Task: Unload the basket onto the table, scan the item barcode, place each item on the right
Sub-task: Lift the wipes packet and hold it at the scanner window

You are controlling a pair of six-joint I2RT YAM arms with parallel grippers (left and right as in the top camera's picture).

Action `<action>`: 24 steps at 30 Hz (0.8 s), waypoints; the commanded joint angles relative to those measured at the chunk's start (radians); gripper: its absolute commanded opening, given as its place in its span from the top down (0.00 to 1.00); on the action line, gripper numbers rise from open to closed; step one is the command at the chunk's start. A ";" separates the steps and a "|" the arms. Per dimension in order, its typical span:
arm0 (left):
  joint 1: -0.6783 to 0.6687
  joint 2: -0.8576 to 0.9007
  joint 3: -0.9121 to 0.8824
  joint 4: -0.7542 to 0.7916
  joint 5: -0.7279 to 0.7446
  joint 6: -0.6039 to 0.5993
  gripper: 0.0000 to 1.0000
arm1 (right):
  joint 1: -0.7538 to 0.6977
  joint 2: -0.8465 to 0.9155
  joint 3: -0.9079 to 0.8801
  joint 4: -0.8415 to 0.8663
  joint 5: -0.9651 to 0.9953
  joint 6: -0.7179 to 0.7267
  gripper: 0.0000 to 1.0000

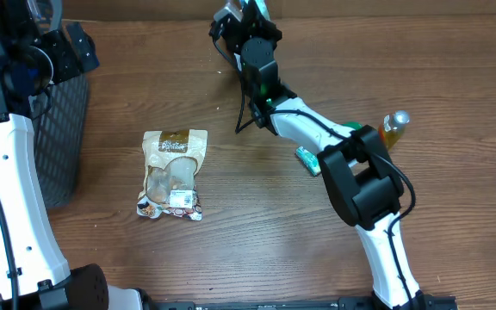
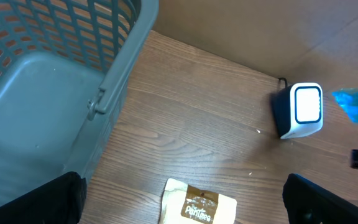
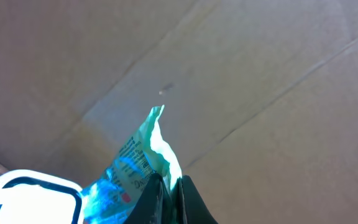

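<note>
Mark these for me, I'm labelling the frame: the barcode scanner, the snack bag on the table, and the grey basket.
barcode scanner (image 2: 306, 106), left wrist view, on its white front face.
snack bag (image 1: 173, 172), overhead view, on the middle of the pouch.
grey basket (image 2: 120, 71), left wrist view, on its rim.

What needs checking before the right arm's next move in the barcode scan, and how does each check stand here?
1. Grip: right gripper shut on the blue packet: ok.
2. Reach: packet appears close to the scanner, just to one side of it: ok.
3. Barcode turned toward the scanner's window: cannot tell; print shows, but no barcode can be made out.
4. Scanner standing on the table, window unobstructed: ok.
5. Clearance: left gripper open, holding nothing, off by the basket above the snack bag: ok.
</note>
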State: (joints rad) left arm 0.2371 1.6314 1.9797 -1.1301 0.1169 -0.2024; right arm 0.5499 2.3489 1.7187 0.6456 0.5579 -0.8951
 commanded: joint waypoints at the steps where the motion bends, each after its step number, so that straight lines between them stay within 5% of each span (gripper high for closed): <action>1: -0.002 0.003 0.025 0.001 0.006 0.016 0.00 | -0.002 0.034 0.024 0.039 0.014 -0.023 0.96; 18: -0.002 0.003 0.025 0.001 0.006 0.016 0.01 | -0.002 0.030 0.024 -0.002 0.033 0.120 0.97; 24: -0.002 0.003 0.025 0.001 0.006 0.016 0.00 | -0.011 -0.095 0.024 -0.198 0.009 0.272 0.97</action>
State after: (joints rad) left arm 0.2371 1.6314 1.9797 -1.1305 0.1173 -0.2024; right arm 0.5484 2.3829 1.7187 0.5018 0.5735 -0.7422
